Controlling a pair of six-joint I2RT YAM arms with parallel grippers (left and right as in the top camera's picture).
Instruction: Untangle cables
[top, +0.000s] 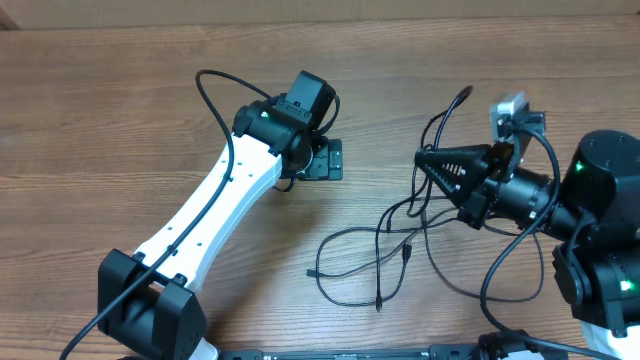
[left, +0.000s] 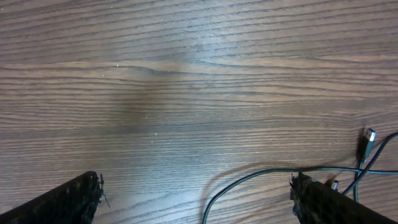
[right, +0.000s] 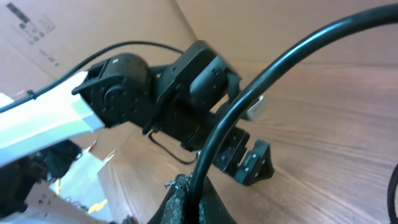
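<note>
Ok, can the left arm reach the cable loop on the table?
Probably yes. The left gripper is open, with only bare table between it and the cables. The right gripper, shut on one strand, sits off to the side.

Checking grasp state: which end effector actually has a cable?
The right end effector, shut on a black cable; the left end effector is open and empty.
</note>
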